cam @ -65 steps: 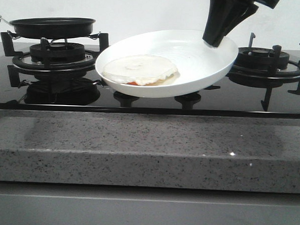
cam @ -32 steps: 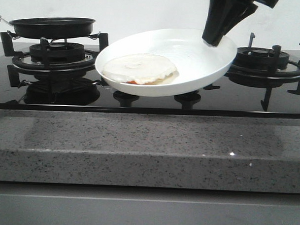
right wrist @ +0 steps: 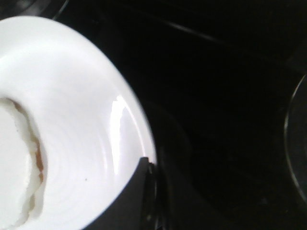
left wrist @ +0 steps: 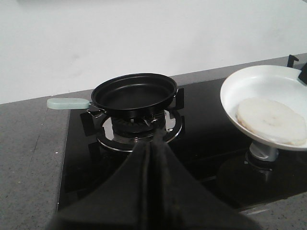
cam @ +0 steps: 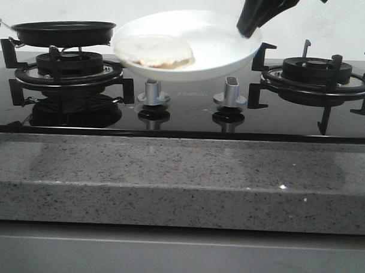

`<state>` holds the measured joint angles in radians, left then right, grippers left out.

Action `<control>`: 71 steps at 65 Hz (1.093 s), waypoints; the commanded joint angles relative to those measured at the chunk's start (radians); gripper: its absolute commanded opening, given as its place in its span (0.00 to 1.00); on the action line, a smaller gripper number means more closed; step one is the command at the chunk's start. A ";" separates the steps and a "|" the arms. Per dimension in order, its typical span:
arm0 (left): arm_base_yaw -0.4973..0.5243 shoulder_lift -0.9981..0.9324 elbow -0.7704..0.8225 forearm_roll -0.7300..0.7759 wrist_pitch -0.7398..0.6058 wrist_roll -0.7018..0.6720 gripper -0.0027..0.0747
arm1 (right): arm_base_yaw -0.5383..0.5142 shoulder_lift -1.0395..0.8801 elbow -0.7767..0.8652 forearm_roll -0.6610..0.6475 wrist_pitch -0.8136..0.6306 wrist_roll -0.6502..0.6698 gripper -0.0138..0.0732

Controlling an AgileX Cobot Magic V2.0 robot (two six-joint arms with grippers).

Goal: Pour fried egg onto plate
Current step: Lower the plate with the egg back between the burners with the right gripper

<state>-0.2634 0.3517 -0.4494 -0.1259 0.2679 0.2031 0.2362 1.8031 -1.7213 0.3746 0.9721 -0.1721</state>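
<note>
Above knobs (cam: pixel 154 92): plate (cam: pixel 221 51) with fried egg (cam: pixel 154 50) | left: pan (cam: pixel 64 32)

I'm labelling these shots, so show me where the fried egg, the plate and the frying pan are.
fried egg (cam: pixel 154 50), front view, middle of its pale top.
plate (cam: pixel 224 45), front view, bare inner surface right of the egg.
frying pan (left wrist: pixel 134 91), left wrist view, middle of its black inside.

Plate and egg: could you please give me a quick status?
Right tool shut on plate rim, plate held above the hob. Left tool shut, empty. Fried egg lies on plate. Frying pan empty on burner; nothing in the way.
</note>
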 commanded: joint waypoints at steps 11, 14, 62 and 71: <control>0.014 0.005 -0.027 -0.007 -0.088 -0.009 0.01 | -0.069 0.061 -0.154 0.054 -0.094 0.048 0.09; 0.014 0.005 -0.027 -0.007 -0.088 -0.009 0.01 | -0.078 0.086 -0.170 0.057 -0.095 0.049 0.09; 0.014 0.005 -0.027 -0.007 -0.088 -0.009 0.01 | -0.091 0.197 -0.184 0.059 -0.027 0.050 0.17; 0.014 0.005 -0.027 -0.007 -0.088 -0.009 0.01 | -0.091 0.197 -0.184 0.059 -0.027 0.050 0.33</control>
<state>-0.2507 0.3517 -0.4494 -0.1259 0.2679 0.2024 0.1502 2.0598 -1.8722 0.4033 0.9640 -0.1170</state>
